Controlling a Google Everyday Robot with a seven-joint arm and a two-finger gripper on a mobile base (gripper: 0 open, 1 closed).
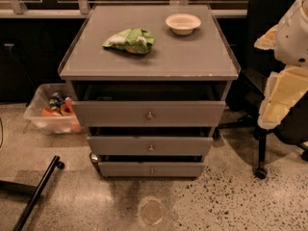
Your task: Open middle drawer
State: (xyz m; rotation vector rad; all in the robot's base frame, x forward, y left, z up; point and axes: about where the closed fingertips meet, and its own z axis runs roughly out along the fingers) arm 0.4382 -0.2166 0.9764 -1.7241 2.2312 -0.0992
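Your end effector [281,97] hangs far right, well apart from the middle drawer [144,145]; it is fully open. Centre on the knob [151,148], then pull straight out.

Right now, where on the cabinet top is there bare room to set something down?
Bare: the front strip of the cabinet top ahead of the green bag, and the front right corner below the bowl. Crowded: the back half, holding bag and bowl. The gripper hangs right of the cabinet.
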